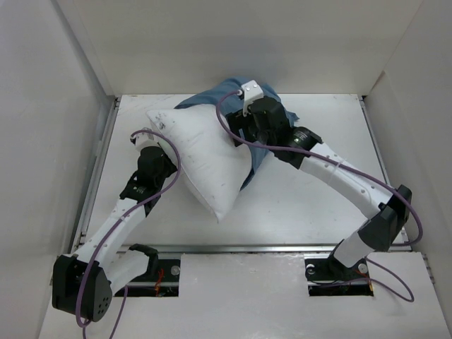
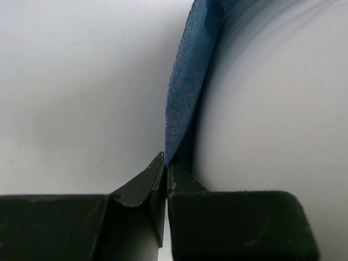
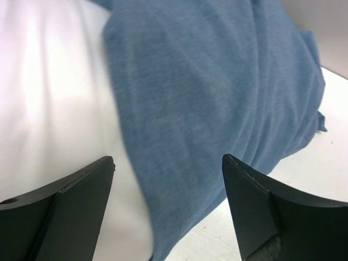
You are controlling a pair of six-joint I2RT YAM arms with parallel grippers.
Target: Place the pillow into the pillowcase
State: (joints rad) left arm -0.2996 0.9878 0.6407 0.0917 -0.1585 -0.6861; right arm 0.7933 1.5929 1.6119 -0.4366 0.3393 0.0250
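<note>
White panels (image 1: 42, 106) enclose the white table (image 1: 318, 205) on three sides. Locate the pillow (image 1: 205, 162) left of centre on the table. It lies diagonally, with one corner toward the arm bases and the opposite end toward the far wall. Locate the pillowcase (image 1: 212, 95) at that far end. Its slate-blue cloth is bunched over and behind the pillow's far right part, and a strip of it shows along the pillow's right edge.

Check the left gripper (image 2: 166, 163). It sits at the pillow's left edge. In the left wrist view, its jaws are pressed together on a thin edge of the blue cloth. The cloth rises from the tips between two white surfaces.

Check the right gripper (image 3: 168, 163). It is positioned over the pillow's far end, where the cloth begins. Its fingers (image 3: 70, 206) stand wide apart and hold nothing. Between them you see the pillow on the left, the pillowcase overlapping it on the right, and bare table at lower right. You cannot tell whether the fingers touch the fabric.
</note>
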